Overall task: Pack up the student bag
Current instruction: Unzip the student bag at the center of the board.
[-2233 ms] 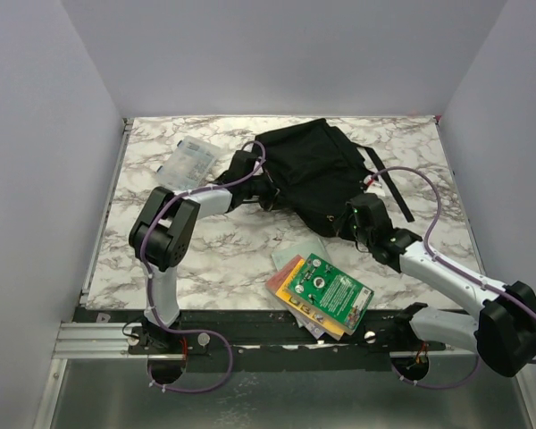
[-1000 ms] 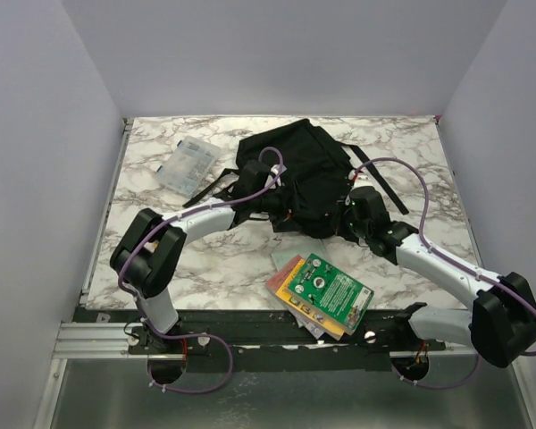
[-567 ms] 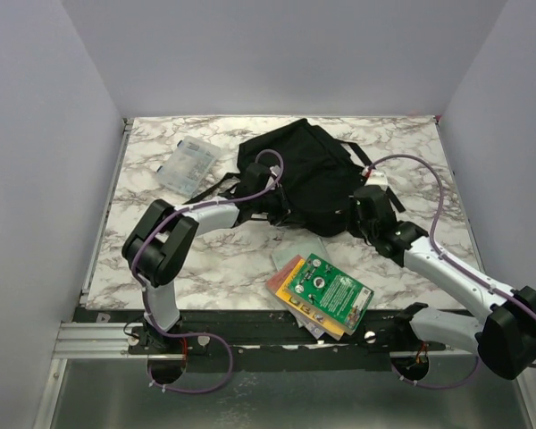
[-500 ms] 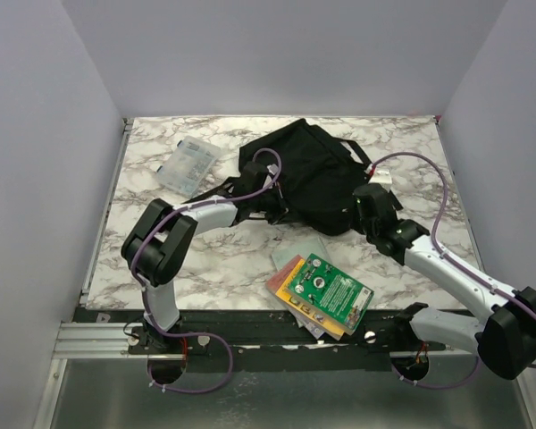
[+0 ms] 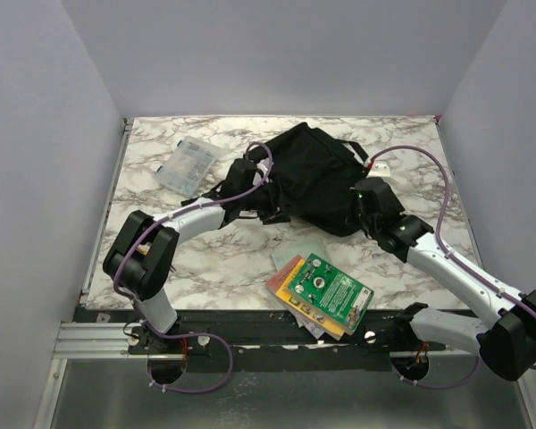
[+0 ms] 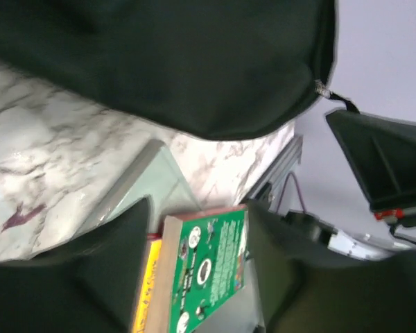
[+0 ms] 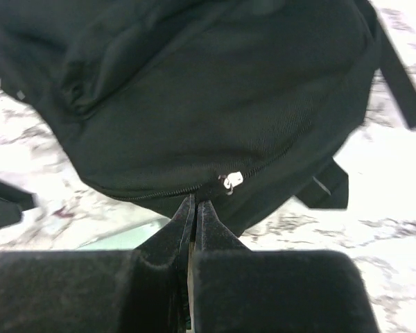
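Left hand drawn back at near edge of student bag, spread; right hand pressed together beside zipper pull.

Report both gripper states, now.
Left gripper: open, holding nothing.
Right gripper: shut, tips at the zipper of the student bag; grip cannot be told.

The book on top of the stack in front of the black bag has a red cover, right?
No. The top book has a green cover, not red, as the overhead view shows. It does lie in front of the black bag.
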Controlling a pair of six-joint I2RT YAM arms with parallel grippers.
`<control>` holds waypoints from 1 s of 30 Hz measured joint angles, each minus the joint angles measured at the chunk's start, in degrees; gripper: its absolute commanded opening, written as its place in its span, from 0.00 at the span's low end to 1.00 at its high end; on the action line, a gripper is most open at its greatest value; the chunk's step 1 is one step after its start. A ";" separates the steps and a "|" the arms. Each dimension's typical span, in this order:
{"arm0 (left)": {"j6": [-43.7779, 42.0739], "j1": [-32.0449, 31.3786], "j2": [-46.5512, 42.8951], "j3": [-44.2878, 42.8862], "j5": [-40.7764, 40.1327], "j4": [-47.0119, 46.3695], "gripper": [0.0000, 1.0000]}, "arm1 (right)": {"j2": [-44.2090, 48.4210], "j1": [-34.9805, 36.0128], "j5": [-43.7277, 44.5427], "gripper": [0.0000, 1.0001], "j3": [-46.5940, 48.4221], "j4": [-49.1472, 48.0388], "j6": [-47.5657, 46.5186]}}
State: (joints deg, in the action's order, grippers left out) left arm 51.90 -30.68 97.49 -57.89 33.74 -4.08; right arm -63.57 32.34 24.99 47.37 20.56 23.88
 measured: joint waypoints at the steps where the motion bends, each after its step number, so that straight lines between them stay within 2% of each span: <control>1: 1.05 -0.44 -0.22 0.07 0.50 -0.55 0.97 | 0.00 0.28 -1.92 0.01 -0.02 -0.66 -0.02; 7: 11.61 -4.35 -1.14 0.70 3.19 -6.71 0.98 | -0.09 1.40 -9.51 0.00 -0.48 -2.54 -0.42; 12: 18.14 -4.63 1.60 -0.55 3.13 -9.66 0.98 | -0.17 3.06 -11.93 0.01 -0.46 -2.67 -0.72; 15: 20.33 -4.44 5.62 -2.29 3.08 -10.47 0.88 | -0.17 4.07 -12.90 0.01 -0.46 -2.67 -0.81; 16: 20.59 -4.39 6.56 -2.49 3.08 -10.54 0.80 | -0.17 4.42 -13.00 0.01 -0.46 -2.64 -0.81; 19: 21.16 -4.26 7.98 -2.47 3.10 -10.19 0.54 | -0.15 4.90 -13.09 0.01 -0.46 -2.47 -0.81; 24: 18.67 -2.82 7.72 -1.05 2.91 -10.88 0.00 | -0.17 5.29 -11.39 0.00 -0.46 -2.32 -0.81; 30: 12.48 2.34 4.52 4.17 4.00 -11.08 0.00 | -1.73 5.84 0.81 0.00 -0.44 0.39 0.37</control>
State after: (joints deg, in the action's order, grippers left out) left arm 64.38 -28.34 102.02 -53.71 37.74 -15.16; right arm -65.30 38.17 25.80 46.94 20.95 24.25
